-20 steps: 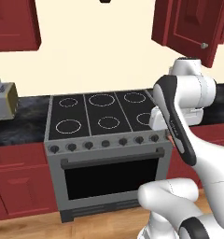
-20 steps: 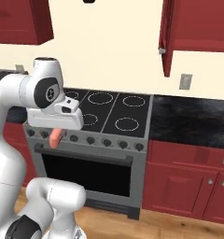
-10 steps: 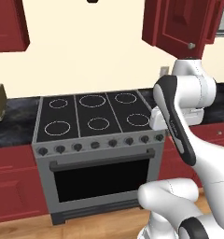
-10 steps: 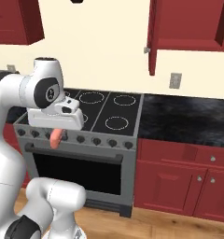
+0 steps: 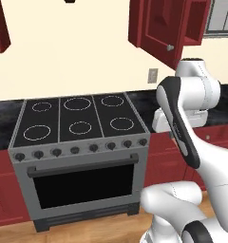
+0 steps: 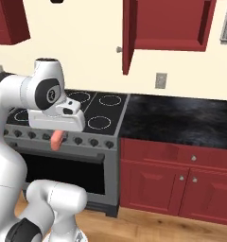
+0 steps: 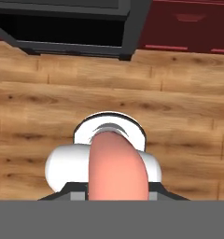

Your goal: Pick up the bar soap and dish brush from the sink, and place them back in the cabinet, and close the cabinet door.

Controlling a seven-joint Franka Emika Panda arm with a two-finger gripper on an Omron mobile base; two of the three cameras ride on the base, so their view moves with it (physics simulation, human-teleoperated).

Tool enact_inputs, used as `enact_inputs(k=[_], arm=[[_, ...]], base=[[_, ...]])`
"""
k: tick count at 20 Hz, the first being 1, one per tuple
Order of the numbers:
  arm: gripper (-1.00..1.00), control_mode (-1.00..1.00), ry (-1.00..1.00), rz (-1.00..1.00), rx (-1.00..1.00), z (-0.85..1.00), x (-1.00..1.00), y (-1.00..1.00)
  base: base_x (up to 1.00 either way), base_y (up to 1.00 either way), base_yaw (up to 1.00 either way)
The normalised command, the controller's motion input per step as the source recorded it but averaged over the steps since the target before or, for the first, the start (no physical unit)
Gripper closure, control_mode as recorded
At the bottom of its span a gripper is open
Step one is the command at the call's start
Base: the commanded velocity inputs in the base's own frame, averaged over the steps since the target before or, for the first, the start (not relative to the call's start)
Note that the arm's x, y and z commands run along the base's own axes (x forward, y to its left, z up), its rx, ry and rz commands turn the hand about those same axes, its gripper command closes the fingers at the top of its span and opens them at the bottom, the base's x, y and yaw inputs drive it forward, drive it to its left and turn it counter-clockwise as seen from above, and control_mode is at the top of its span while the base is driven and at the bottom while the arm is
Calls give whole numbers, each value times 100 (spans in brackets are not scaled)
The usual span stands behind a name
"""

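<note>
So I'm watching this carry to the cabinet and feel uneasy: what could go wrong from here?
1. The bar soap hangs down out of the tool above the wood floor; a slip would likely drop it there.
2. The cabinet door stands open, edge-on and high; the arm rising toward the cabinet might clip it.

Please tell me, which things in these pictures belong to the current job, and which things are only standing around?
Belong to the job:
- bar soap, held in the gripper, hanging below the hand
- cabinet, open
- cabinet door, swung out, knob on it

Only standing around:
- stove with its oven
- black counter
- wall outlet
- red lower cabinets
</note>
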Motion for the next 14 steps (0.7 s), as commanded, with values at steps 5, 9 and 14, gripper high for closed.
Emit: enact_inputs(k=[5,9,14], arm=[[100,100,0,0,0,0,0,0],[100,100,0,0,0,0,0,0],[100,100,0,0,0,0,0,0]], base=[[0,-51,0],[0,-53,0],[0,-53,0]])
